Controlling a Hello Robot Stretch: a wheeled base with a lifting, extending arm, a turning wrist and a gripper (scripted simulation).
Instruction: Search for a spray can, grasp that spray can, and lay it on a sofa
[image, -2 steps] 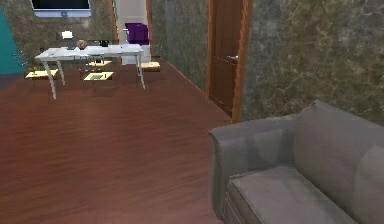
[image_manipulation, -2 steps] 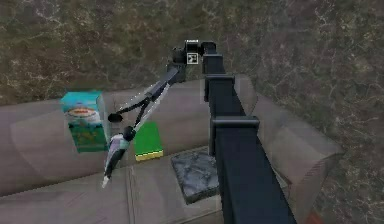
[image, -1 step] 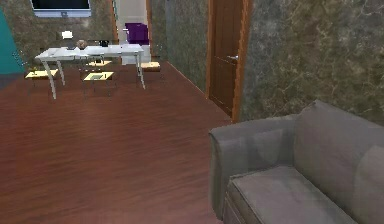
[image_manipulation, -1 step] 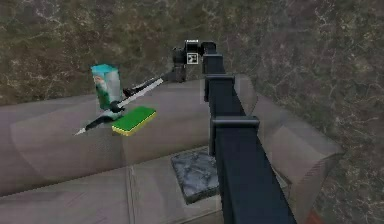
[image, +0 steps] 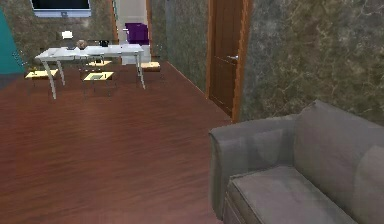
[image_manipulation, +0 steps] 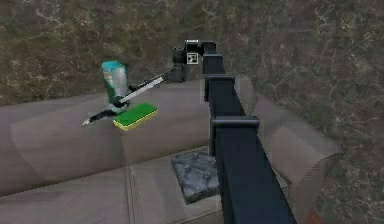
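In the arm side view your arm (image_manipulation: 235, 140) reaches out over the sofa (image_manipulation: 60, 140). The gripper (image_manipulation: 105, 110) is at its far end, and the thin fingers (image_manipulation: 140, 90) slant from upper right down to lower left. The spray can (image_manipulation: 117, 80) sits right at those fingers, partway along them rather than at the tips, on their far side. Its long axis is close to upright, so it crosses the fingers' slant at a wide angle.

The foot of the can comes down about level with the top of the sofa's back. You cannot tell whether the gripper holds it or whether it stands there. The gap between the fingers can't be read either, so treat the grip as unconfirmed.

The can is a short cylinder with a pale body, some green marking and a teal top.

Just near and right of the can, a flat green and yellow thing (image_manipulation: 136, 117) lies against the sofa back. A dark mottled square (image_manipulation: 195, 170) rests on the seat, left of the arm.

In the forward view the same grey sofa (image: 300, 150) is at the near right (a white table (image: 90, 52) stands far off to the left). If the can is in hand, my judgement is that the laying spot is the seat below and nearer.
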